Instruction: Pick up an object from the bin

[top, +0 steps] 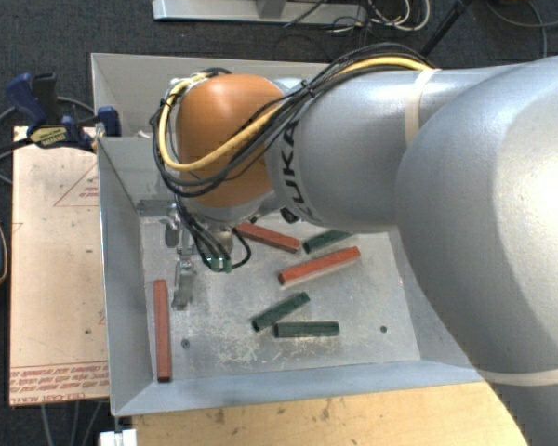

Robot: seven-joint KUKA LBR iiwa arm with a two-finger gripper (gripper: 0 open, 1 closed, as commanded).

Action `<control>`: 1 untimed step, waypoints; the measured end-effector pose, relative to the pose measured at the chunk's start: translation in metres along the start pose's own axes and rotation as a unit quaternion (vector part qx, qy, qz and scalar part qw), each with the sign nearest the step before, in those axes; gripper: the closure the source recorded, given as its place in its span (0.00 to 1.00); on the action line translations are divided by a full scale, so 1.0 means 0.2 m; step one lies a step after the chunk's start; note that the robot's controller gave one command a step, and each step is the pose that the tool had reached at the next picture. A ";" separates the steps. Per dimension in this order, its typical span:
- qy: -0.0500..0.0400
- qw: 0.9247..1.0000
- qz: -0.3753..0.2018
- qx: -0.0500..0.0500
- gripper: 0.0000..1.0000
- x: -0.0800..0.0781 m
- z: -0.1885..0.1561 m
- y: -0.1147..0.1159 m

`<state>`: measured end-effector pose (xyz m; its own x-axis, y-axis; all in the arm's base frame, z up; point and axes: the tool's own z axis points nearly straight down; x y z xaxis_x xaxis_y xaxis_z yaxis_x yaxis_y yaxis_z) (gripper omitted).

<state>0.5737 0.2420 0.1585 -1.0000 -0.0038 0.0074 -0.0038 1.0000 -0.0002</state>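
Along the left wall of the bin (pixel 121 249): left red stick (pixel 161 331), long, flat on the floor, parallel to the wall and close to it, near end almost at the front wall.

Just right of that stick's far end: gripper (pixel 181 282), pointing down, low over bare, speckled floor. Separated from the stick by a narrow gap. Contact with the floor: not determinable. Opening width: cannot tell (upper part hidden under the orange cover (pixel 219 137) and its cables (pixel 205 170)). Nothing seen held.

Right of the gripper, mid-floor, well apart from the left red stick:
- upper red stick (pixel 270 238), slanted, one end tucked under the cover;
- middle red stick (pixel 319 266), slanted the other way, just below it;
- upper green stick (pixel 327 241), short, just above the middle red stick's right end;
- slanted green stick (pixel 280 311) and level green stick (pixel 306 329), close together, nearer the front wall.

All six sticks flat, none stacked.

Far right: grey arm (pixel 446 156), reaching in over the bin's right side.
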 end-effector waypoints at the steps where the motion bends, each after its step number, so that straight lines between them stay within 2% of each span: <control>1: -0.005 0.988 -0.155 0.000 0.00 0.34 0.44 -0.06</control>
<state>0.5050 0.2295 0.0706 -0.9508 -0.3098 -0.0036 -0.3098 0.9508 0.0011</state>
